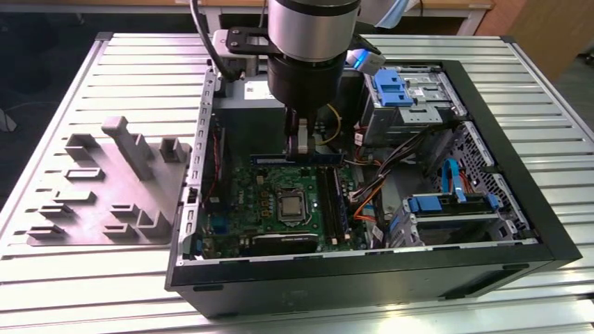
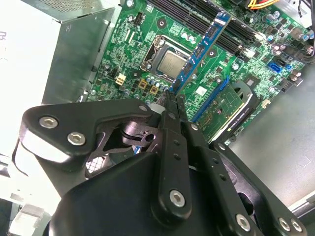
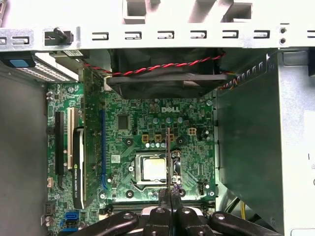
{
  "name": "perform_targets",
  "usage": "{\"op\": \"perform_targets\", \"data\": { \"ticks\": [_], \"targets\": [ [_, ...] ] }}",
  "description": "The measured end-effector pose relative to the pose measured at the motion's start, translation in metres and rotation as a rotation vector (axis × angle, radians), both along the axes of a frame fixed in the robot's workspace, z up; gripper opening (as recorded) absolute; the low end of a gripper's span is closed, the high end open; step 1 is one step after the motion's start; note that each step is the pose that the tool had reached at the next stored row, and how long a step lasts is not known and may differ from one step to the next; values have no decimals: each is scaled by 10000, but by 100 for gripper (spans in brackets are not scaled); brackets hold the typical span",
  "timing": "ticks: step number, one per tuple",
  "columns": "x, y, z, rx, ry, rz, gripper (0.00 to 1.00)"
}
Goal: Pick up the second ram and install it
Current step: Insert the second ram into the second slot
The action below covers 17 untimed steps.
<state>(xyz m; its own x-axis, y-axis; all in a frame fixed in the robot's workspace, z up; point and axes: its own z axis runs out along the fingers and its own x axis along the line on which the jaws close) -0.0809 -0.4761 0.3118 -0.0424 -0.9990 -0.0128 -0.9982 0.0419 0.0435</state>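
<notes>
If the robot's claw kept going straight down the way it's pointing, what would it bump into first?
Probably the green motherboard, beside the square silver processor. The gripper holds the thin blue-green circuit-board strip, whose lower edge would touch first; depth is hard to judge.

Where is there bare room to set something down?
Bare table beyond the grey fixture, and along the case at the exterior view's right. Inside the case it is crowded: motherboard, cables, drive bays, plus the tool holding the ram.

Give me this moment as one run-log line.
gripper: shut on second ram | location: inside open case, over motherboard by CPU socket | second ram seated: no
</notes>
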Motion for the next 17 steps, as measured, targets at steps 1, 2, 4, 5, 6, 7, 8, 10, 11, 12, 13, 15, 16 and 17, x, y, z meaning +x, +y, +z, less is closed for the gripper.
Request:
{"op": "perform_targets", "data": {
  "ticks": [1,2,4,5,6,7,8,10,11,12,13,15,16,17],
  "targets": [
    [0,0,0,0,0,0,11],
    [0,0,0,0,0,0,11],
    [0,0,0,0,0,0,11],
    [1,0,0,0,0,0,11],
    [1,0,0,0,0,0,11],
    [1,0,0,0,0,0,11],
    [1,0,0,0,0,0,11],
    [1,0,0,0,0,0,11],
    [1,0,0,0,0,0,11],
    [1,0,0,1,0,-30,11],
    [1,0,-1,0,0,-148,11],
    [1,0,-4,1,-1,-487,11],
    [1,0,-5,1,-1,-669,11],
    [1,0,-6,1,0,-846,11]
  ]
}}
